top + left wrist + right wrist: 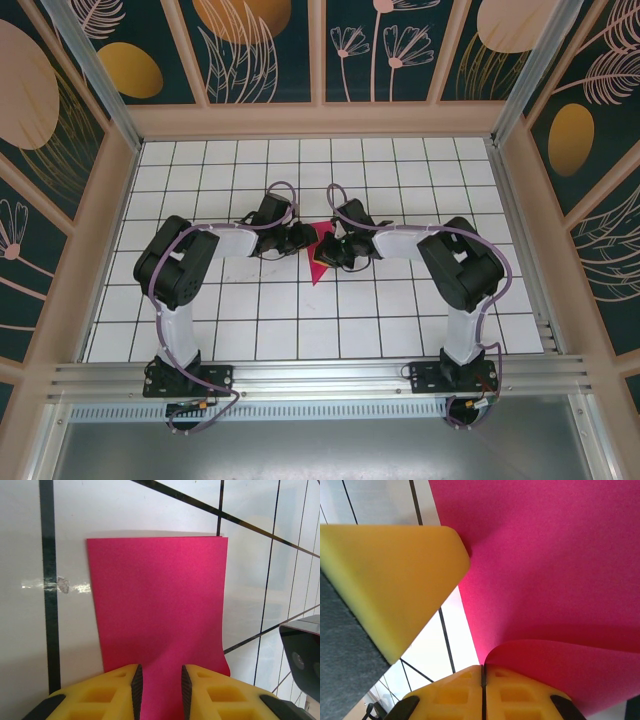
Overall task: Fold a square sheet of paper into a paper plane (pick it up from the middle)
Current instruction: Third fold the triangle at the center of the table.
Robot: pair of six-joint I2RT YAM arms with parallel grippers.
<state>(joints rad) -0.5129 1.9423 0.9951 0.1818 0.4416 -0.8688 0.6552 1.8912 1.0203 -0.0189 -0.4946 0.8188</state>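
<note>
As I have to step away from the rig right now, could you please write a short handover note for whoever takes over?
Left end effector: jaws slightly apart, low over one edge of the pink paper sheet, which shows in the gap; no pinch visible.
Right end effector: shut, apparently pinching another edge of the sheet, which curls up and over.
Paper: mid-table between both arms, mostly flat on the gridded table.
Done: sheet grasped, a fold begun.
Left: crease this fold, then make the remaining folds; no finished plane yet.
</note>
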